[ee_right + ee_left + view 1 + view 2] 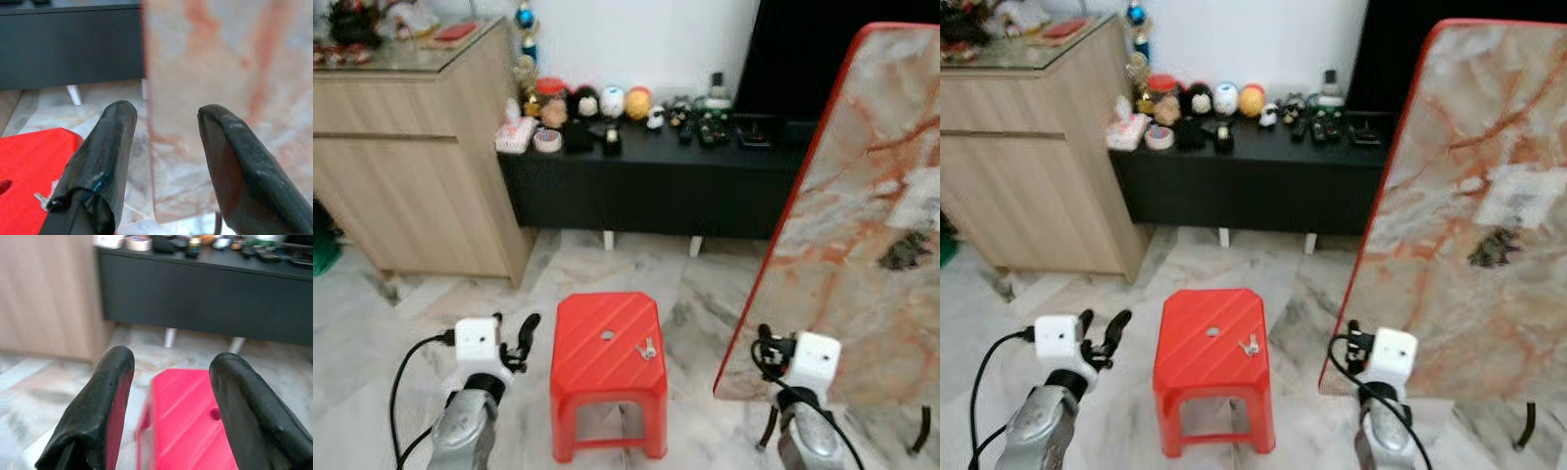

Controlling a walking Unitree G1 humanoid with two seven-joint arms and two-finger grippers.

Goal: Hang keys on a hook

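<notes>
- Keys (pixel 646 348) are lying on the red stool (pixel 607 338), not yet picked up.
- Left pincer (pixel 168 396) and right pincer (pixel 164 147) are hovering released, flanking the stool.
- Next move is likely calling for a reach down to the keys.

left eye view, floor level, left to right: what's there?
left gripper → red stool with the keys on top → right gripper → tilted marble-patterned board

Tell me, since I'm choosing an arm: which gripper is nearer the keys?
Roughly equal, perhaps right. The keys lie right of centre on the stool; the left gripper hovers off its left edge, the right gripper off its right.
</notes>
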